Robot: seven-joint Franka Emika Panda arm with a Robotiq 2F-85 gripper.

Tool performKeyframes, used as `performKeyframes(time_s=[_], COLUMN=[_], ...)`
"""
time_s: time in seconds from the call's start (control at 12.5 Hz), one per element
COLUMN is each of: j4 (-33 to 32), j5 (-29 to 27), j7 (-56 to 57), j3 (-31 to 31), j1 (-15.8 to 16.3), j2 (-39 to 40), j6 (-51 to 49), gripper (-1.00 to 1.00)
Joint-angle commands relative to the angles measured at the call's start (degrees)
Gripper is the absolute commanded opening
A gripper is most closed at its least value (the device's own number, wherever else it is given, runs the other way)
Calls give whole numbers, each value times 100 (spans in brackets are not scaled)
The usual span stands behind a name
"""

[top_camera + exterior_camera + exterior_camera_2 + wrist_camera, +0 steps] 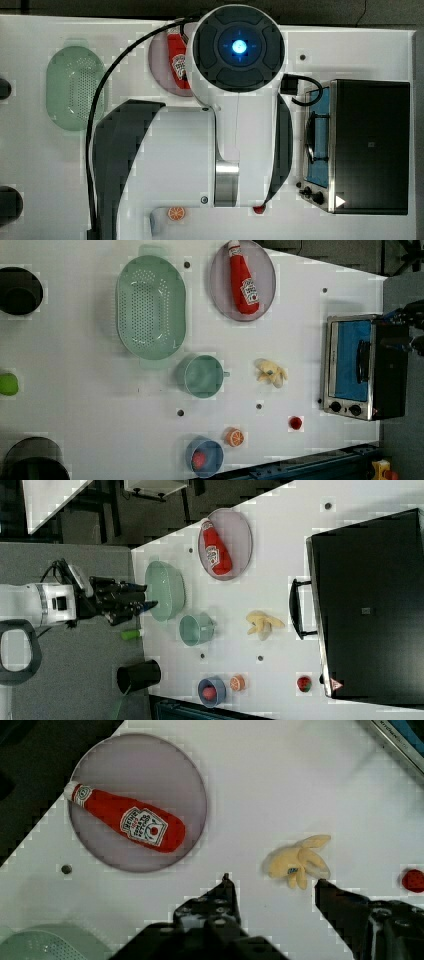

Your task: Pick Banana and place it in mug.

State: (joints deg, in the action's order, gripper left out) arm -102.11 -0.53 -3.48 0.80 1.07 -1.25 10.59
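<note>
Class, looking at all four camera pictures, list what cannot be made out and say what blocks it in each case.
- Top view: the arm covers the table's middle; the plate and ketchup bottle show only partly.
- Left view: the red item in the blue bowl is too small to identify.
- Wrist view: the colander is cut by the edge; the pincer stands open above the banana.

One banana (270,373), one mug (202,376), one colander (150,306), one ketchup bottle (243,279).

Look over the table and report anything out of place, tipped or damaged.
The ketchup bottle lies on its side across the purple plate instead of standing. The banana sits peeled open on the table. Nothing looks spilled or broken.
</note>
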Motion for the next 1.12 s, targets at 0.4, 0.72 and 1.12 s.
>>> performKeyframes(time_s=[0.4,0.72,1.12], j4=[-846,-1730,-2971], j5=[136,136,136], j7=[135,193,684], j3=[231,230,267], j1=[-103,-102,-104], j2=[-1387,-1157,-672], j6=[-895,62,2109], gripper=[100,100,100])
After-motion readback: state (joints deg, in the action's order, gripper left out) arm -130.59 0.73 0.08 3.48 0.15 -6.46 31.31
